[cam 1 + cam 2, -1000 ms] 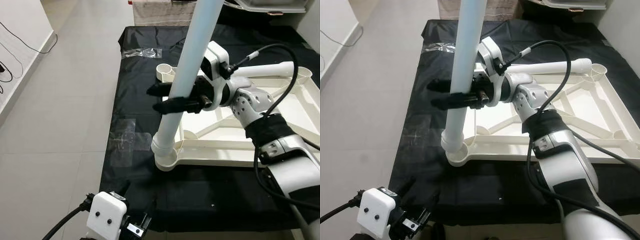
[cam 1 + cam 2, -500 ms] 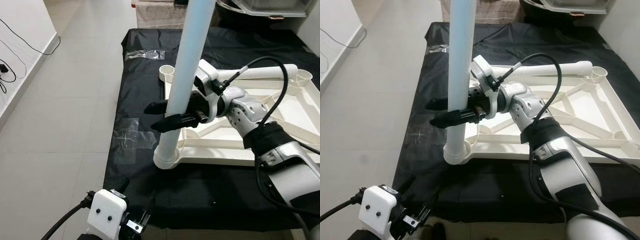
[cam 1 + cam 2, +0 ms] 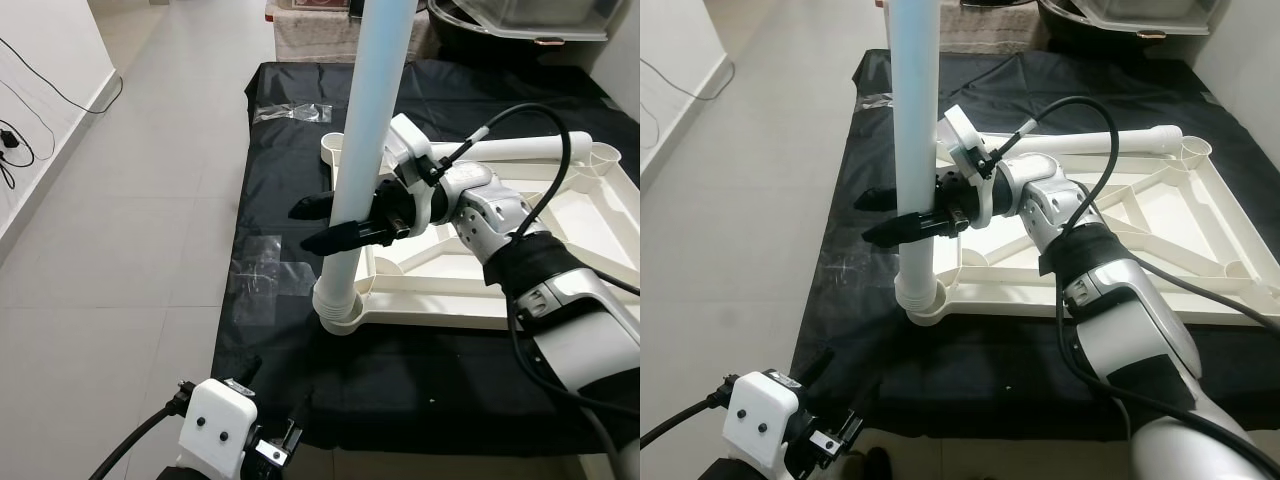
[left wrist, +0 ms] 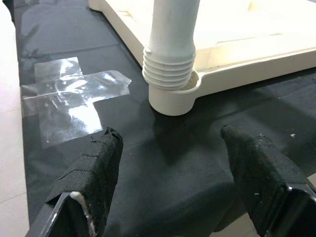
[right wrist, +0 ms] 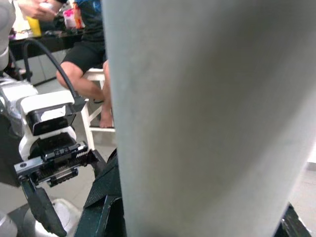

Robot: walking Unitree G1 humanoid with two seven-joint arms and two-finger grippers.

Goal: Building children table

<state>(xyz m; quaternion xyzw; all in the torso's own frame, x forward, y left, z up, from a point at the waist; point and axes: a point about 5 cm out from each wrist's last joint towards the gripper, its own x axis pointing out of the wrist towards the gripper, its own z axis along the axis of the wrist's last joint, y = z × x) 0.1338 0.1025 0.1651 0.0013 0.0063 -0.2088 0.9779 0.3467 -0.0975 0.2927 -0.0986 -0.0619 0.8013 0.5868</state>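
Observation:
An upside-down white table top (image 3: 450, 312) lies on a black cloth (image 3: 280, 180). A pale table leg (image 3: 370, 100) stands almost upright, its ribbed foot (image 4: 169, 69) in the near-left corner socket (image 3: 343, 318). My right gripper (image 3: 318, 223) is shut on this leg about halfway up, its black fingers on either side. In the right wrist view the leg (image 5: 207, 118) sits close in front of the camera. A second white leg (image 3: 520, 148) lies along the top's far edge. My left gripper (image 4: 173, 148) hangs open low in front of the socket, holding nothing.
A cross of clear tape (image 3: 262, 280) is stuck to the cloth left of the socket, and a strip of clear tape lies at the far left. Tiled floor (image 3: 120, 250) runs along the left. A person (image 5: 84, 54) sits on a stool behind me.
The leg has swung from a lean toward the right to nearly upright, with my right gripper still shut on it. The camera has shifted slightly.

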